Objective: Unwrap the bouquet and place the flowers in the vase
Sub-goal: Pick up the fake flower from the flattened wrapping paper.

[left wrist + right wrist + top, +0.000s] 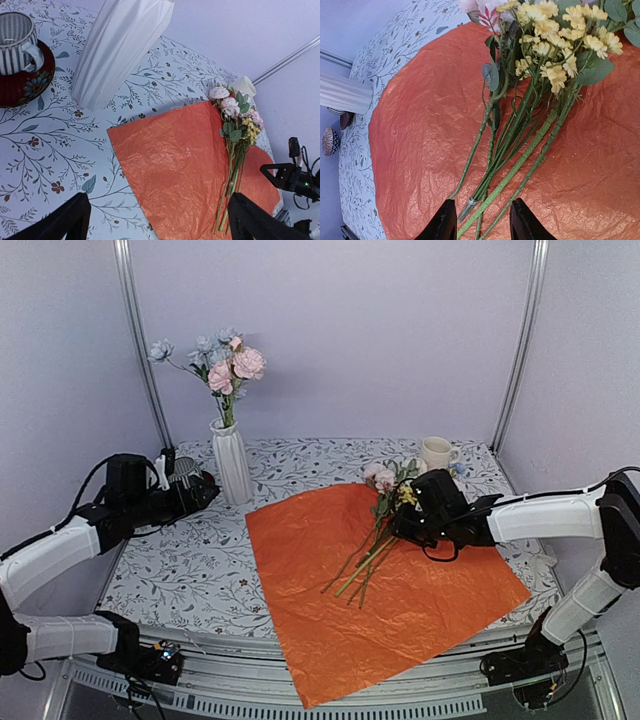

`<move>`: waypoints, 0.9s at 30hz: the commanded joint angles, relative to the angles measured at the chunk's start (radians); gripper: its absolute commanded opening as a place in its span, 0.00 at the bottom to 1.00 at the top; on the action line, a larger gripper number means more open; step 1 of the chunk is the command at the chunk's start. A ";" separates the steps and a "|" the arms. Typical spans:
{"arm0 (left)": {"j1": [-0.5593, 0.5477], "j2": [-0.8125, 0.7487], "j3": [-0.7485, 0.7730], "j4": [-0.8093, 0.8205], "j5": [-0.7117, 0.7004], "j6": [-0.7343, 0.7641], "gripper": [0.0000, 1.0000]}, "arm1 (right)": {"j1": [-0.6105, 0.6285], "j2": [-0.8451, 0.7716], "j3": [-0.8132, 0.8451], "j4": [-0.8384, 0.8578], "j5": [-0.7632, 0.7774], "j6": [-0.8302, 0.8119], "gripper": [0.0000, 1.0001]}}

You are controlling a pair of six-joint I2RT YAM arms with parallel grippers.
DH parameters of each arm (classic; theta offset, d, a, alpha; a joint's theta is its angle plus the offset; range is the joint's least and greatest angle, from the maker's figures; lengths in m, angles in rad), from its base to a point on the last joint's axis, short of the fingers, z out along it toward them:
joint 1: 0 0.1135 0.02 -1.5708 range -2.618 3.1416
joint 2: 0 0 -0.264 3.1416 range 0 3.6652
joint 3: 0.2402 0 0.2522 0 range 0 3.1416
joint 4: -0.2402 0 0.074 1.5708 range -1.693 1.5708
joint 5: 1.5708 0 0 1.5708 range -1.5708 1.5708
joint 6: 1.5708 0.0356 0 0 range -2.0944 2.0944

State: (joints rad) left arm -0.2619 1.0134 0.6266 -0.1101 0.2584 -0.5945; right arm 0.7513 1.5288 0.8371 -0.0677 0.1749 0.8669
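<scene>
On the orange paper [420, 590], spread right tool [483, 202] straddles flower stems [512, 167]; left tool [159, 197] spread beside vase [231, 465].

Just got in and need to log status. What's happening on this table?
The paper lies unwrapped and flat, with loose flowers on it. The right gripper straddles their stems, jaws apart, nothing lifted yet. Other flowers already stand in the vase. The left gripper hovers open beside it.
</scene>
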 commanded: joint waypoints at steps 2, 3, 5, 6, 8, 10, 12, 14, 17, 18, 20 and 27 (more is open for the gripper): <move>-0.002 -0.032 -0.041 0.060 0.030 0.019 0.98 | -0.003 0.061 0.038 -0.054 -0.023 0.097 0.38; -0.002 -0.035 -0.045 0.062 0.026 0.019 0.97 | -0.004 0.064 0.030 -0.039 -0.033 0.100 0.38; -0.001 -0.043 -0.056 0.065 0.012 0.016 0.97 | -0.004 0.068 0.012 -0.012 -0.048 0.110 0.38; -0.001 -0.048 -0.061 0.068 0.002 0.013 0.97 | -0.004 0.069 0.005 -0.002 -0.054 0.114 0.38; 0.000 -0.061 -0.076 0.076 -0.016 0.005 0.97 | -0.004 0.074 -0.006 0.009 -0.058 0.121 0.38; 0.000 -0.079 -0.097 0.090 -0.034 -0.017 0.95 | -0.003 0.078 -0.015 0.017 -0.060 0.130 0.38; 0.003 -0.107 -0.126 0.111 -0.062 -0.034 0.92 | -0.003 0.081 -0.024 0.033 -0.066 0.140 0.38; 0.006 -0.140 -0.159 0.142 -0.069 -0.030 0.92 | -0.003 0.084 -0.034 0.052 -0.073 0.146 0.38; 0.007 -0.177 -0.185 0.184 -0.030 0.002 0.92 | -0.003 0.089 -0.041 0.072 -0.077 0.156 0.38; 0.007 -0.185 -0.187 0.188 -0.022 0.010 0.92 | -0.004 0.092 -0.042 0.077 -0.078 0.157 0.38; 0.008 -0.192 -0.188 0.185 -0.014 0.023 0.92 | -0.003 0.098 -0.042 0.091 -0.081 0.161 0.38; 0.008 -0.182 -0.175 0.174 0.008 0.041 0.92 | -0.003 0.119 -0.040 0.112 -0.092 0.180 0.38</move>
State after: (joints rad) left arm -0.2588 0.8295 0.4454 0.0402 0.2390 -0.5804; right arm 0.7513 1.6299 0.8047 0.0078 0.0933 1.0256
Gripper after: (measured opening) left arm 0.916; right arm 0.379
